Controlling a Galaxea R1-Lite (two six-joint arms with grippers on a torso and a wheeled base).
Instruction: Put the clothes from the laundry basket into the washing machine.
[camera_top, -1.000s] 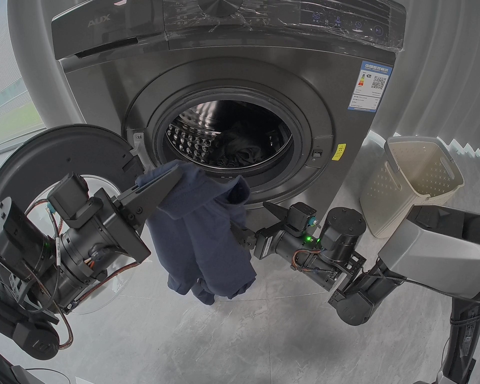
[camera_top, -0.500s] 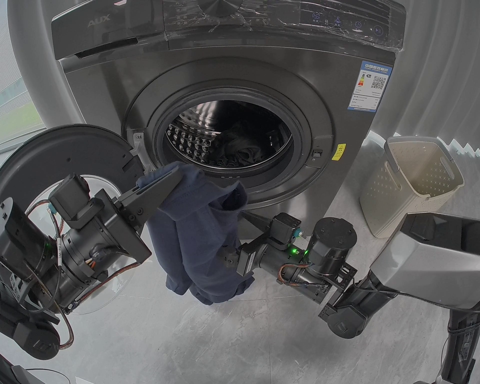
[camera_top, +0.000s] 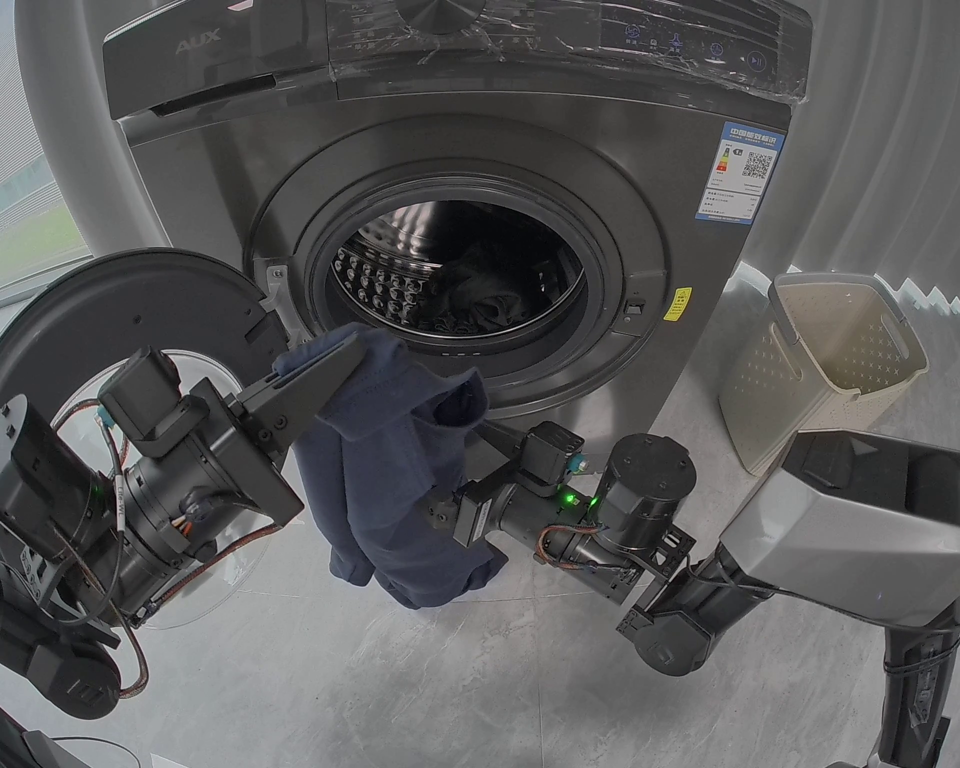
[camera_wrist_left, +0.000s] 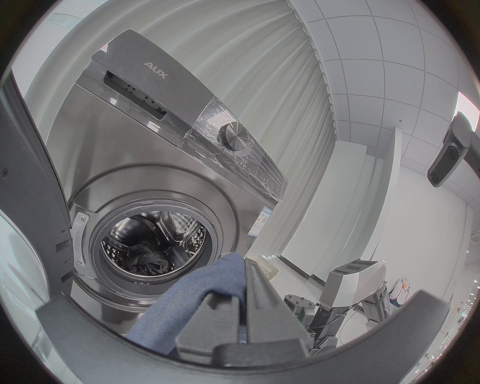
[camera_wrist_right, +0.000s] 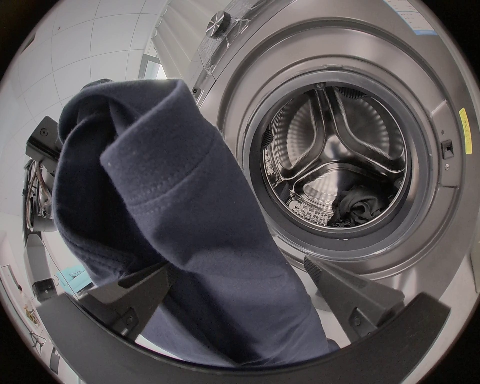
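A navy blue garment (camera_top: 390, 470) hangs in front of the washing machine's round opening (camera_top: 615, 250), just below its lower rim. My left gripper (camera_top: 345, 350) is shut on the garment's top edge, and its closed fingers (camera_wrist_left: 260, 295) pinch the navy cloth (camera_wrist_left: 200, 295). My right gripper (camera_top: 440, 505) sits low at the right edge of the hanging cloth, partly hidden by it. It is open, and its two fingers (camera_wrist_right: 145, 292) stand wide apart on either side of the garment (camera_wrist_right: 200, 225). A dark bundle of clothes (camera_wrist_right: 357, 207) lies inside the steel drum.
The machine's door (camera_top: 130, 310) is swung open at the left, behind my left arm. A beige laundry basket (camera_top: 770, 390) stands on the floor to the right of the machine. Grey floor stretches in front.
My right arm has moved left and slightly down, bringing its open gripper in around the lower part of the hanging garment. The left gripper and the cloth's top have stayed put.
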